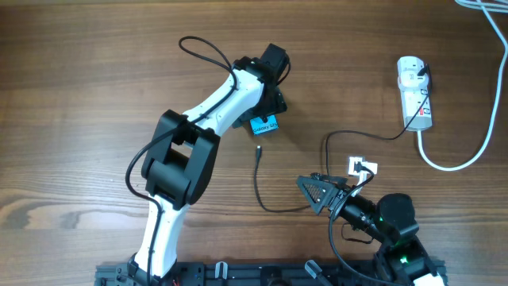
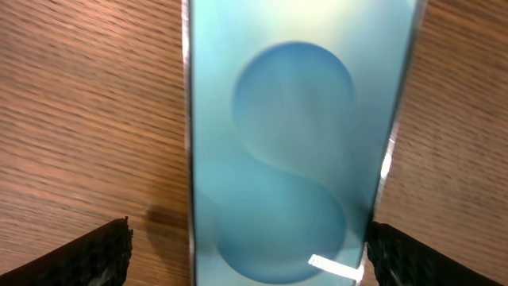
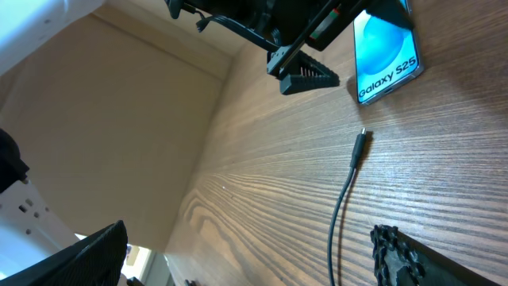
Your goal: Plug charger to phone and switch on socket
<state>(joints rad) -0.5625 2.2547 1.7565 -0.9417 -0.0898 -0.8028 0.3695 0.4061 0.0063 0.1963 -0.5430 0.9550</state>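
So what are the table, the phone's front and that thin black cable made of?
The table looks like wood or a wood-look laminate: brown streaky grain, fairly matt. The phone front seems glossy glass, with a bright reflection near its edge. The charger cable looks like smooth black rubbery plastic, with a small metal-looking tip.

The table point(image 1: 79, 95) is brown wood with grain lines. The phone point(image 2: 294, 143) screen is smooth and shiny. The charger point(image 3: 342, 199) looks matt black, maybe rubber. The socket point(image 1: 413, 91) looks like smooth white plastic.

White-and-black left arm point(image 1: 226, 95) with black cable point(image 1: 202, 48); black right arm point(image 1: 393, 214) with textured tool point(image 3: 248, 230).
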